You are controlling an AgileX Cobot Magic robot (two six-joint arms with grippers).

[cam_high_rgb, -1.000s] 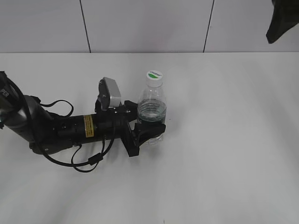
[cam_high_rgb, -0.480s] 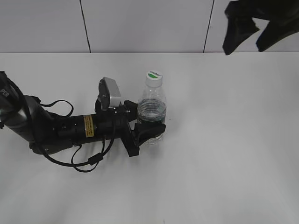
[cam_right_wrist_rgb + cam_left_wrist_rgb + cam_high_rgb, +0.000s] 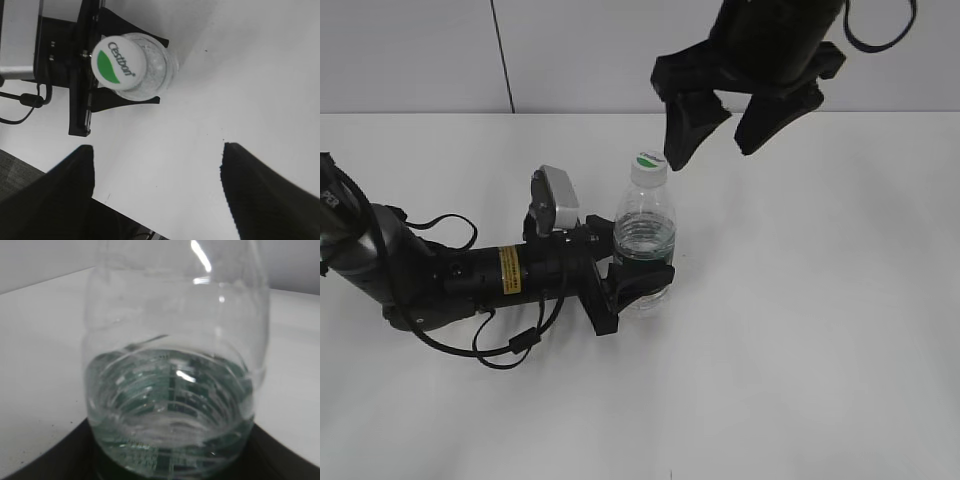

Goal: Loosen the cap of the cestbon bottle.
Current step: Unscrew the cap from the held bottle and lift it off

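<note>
The cestbon bottle [image 3: 645, 232] stands upright on the white table, clear with water. Its white cap [image 3: 650, 165] with a green mark sits on the neck. My left gripper [image 3: 638, 285] lies low on the table and is shut on the bottle's lower body; the bottle fills the left wrist view [image 3: 172, 365]. My right gripper [image 3: 715, 140] hangs open in the air above and to the right of the cap, holding nothing. The right wrist view looks down on the cap [image 3: 119, 62] and the left gripper's black jaws [image 3: 127, 95], between its own open fingers [image 3: 157, 160].
The left arm with its cables [image 3: 440, 275] stretches across the table's left half. A tiled wall [image 3: 570, 50] runs behind the table. The table's front edge shows in the right wrist view [image 3: 30, 160].
My right gripper has come down and leftward from the top right corner to a spot just above and right of the cap. The left gripper and bottle have not moved.
</note>
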